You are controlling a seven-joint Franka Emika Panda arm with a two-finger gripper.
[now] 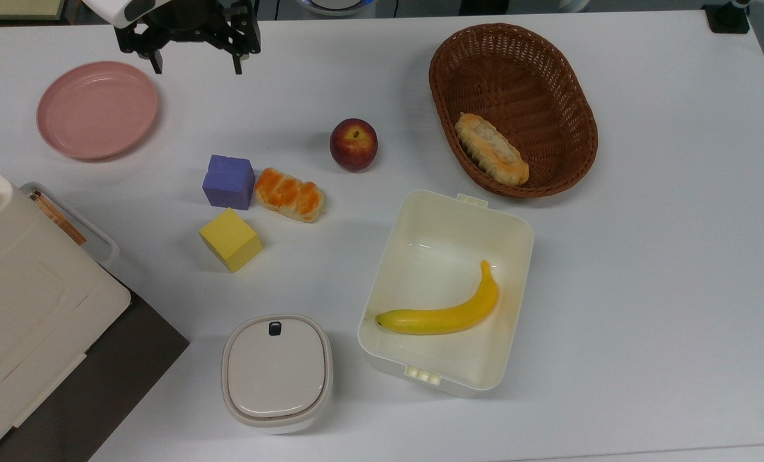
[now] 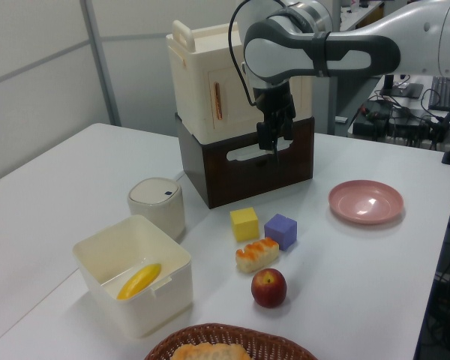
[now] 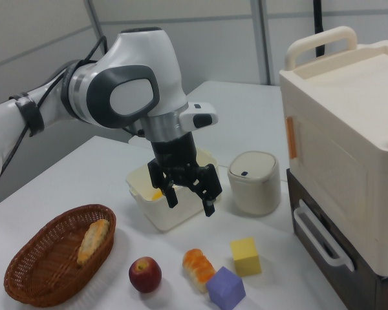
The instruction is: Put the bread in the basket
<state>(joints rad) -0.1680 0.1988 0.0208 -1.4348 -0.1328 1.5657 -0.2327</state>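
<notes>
The bread [image 1: 289, 194], a short roll with a glossy orange top, lies on the white table against a purple cube [image 1: 228, 181]; it also shows in the left view as bread [image 2: 257, 253] and in the right view as bread [image 3: 198, 266]. The dark wicker basket [image 1: 548, 77] stands at the top view's upper right and holds a longer pale bread [image 1: 491, 149]. My gripper [image 1: 196, 64] hangs open and empty above the table at the top view's upper left, well away from the roll. From the right view the gripper [image 3: 191, 203] appears in front of the cream box.
A red apple [image 1: 353, 144] sits between the roll and the basket. A yellow cube [image 1: 230, 239] lies below the purple one. A pink plate [image 1: 97, 109] is at far left. A cream box [image 1: 394, 237] holds a banana [image 1: 442, 314]. A lidded pot [image 1: 276, 372] and a tall cream case [image 1: 29, 308] stand nearby.
</notes>
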